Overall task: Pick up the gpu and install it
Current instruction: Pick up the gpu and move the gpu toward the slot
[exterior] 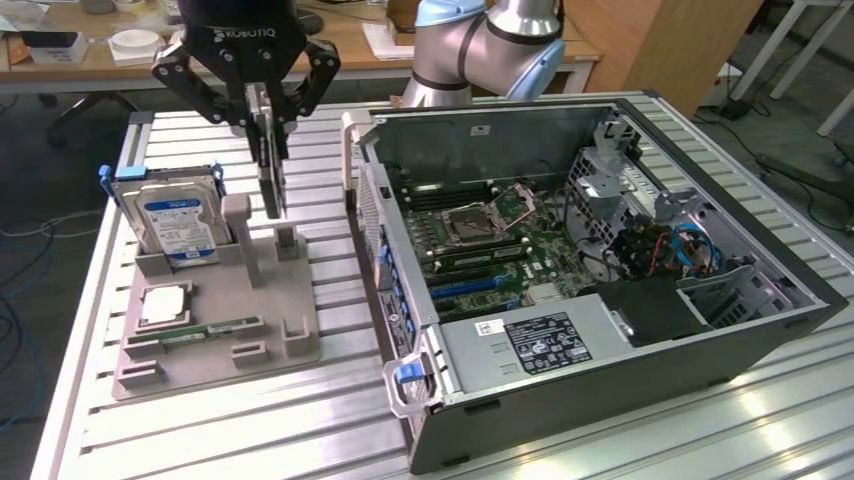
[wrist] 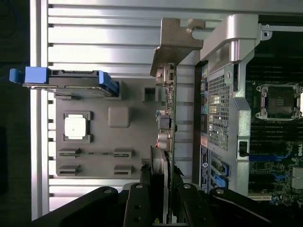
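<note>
Exterior view has the gripper [exterior: 267, 118] clamped on the top edge of the gpu [exterior: 271, 170], a thin dark card held upright over the gray tray [exterior: 200, 365]. The wrist view adds its silver bracket [wrist: 177, 40]. The tray holds a hard drive [exterior: 174, 220] at the gpu's 9 o'clock, plus a CPU [exterior: 163, 303] and RAM stick [exterior: 200, 330]. The open PC case [exterior: 601, 400] sits at 3 o'clock.

"ROBOTIQ" in white on the black housing [exterior: 248, 33] above the jaws; blue hard-drive label [exterior: 174, 216] illegible

The thin dark gpu [exterior: 271, 175] hangs vertical on edge, clamped in the pincer [exterior: 271, 122].
</note>
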